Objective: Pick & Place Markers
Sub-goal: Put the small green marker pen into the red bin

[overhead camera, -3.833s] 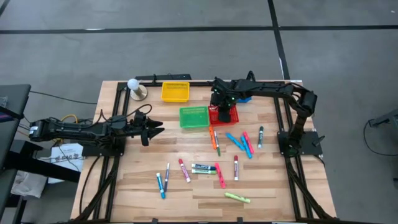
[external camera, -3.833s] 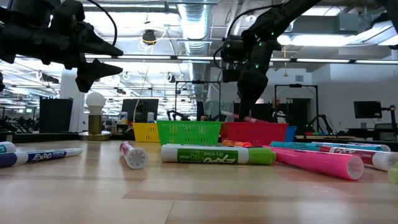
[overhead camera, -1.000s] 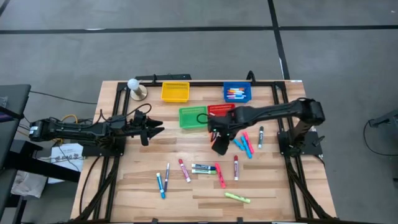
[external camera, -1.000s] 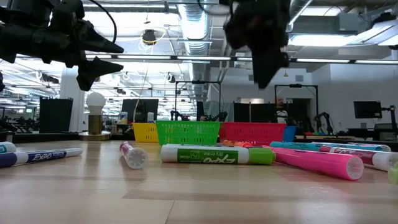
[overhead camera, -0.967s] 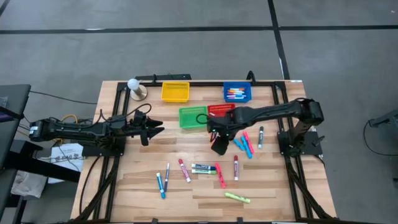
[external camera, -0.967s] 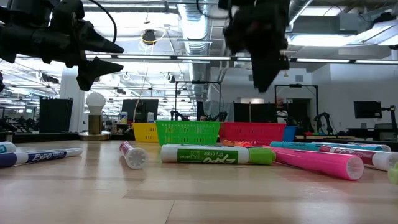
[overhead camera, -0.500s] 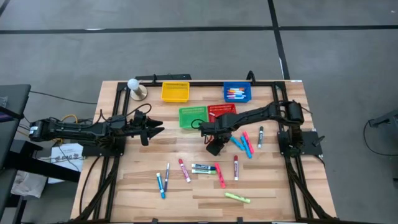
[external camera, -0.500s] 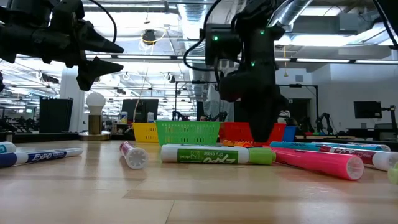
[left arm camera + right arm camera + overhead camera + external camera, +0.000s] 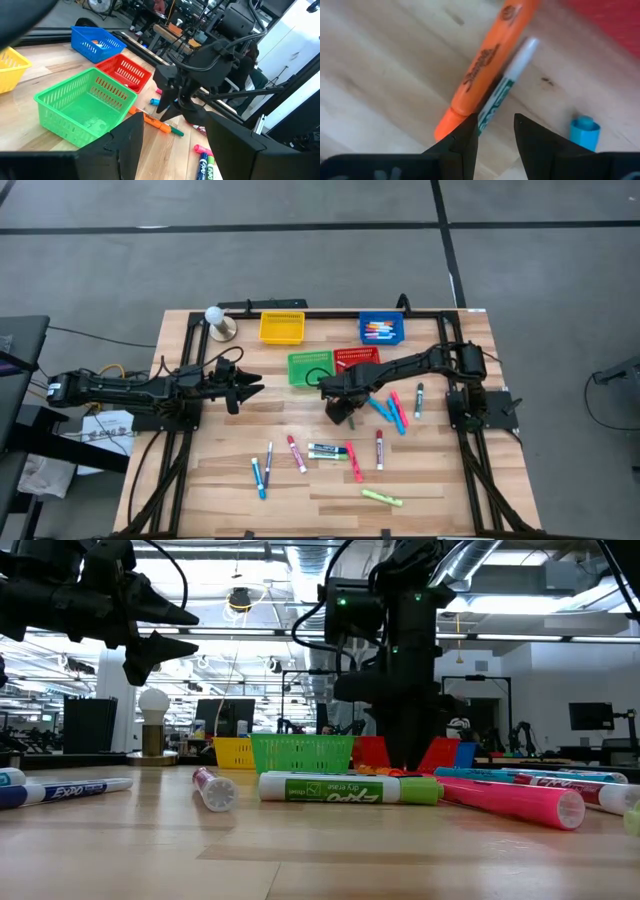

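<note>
Markers lie scattered on the wooden table (image 9: 220, 480): a blue pair (image 9: 380, 408), a pink one (image 9: 397, 408), a row near the front (image 9: 326, 450). An orange marker (image 9: 485, 65) and a white-and-green marker (image 9: 507, 82) lie side by side by the red basket (image 9: 357, 358). My right gripper (image 9: 343, 416) points down just over them, open; its fingers (image 9: 462, 145) stand on either side of the white-and-green marker's end, and I cannot tell whether they touch it. My left gripper (image 9: 258, 387) waits open and level at the table's left.
Along the far side stand a yellow basket (image 9: 282, 328), a green basket (image 9: 311, 367), the red one and a blue basket (image 9: 381, 330) with several markers in it. A bulb on a stand (image 9: 218, 320) is at the far left corner. Black frame rails edge the table.
My right gripper has come down from high above the table to just over the orange and white-and-green markers, shifting toward the table's front edge and rolling about its own axis. A marker has gone from my right gripper into the red basket; the others have not moved.
</note>
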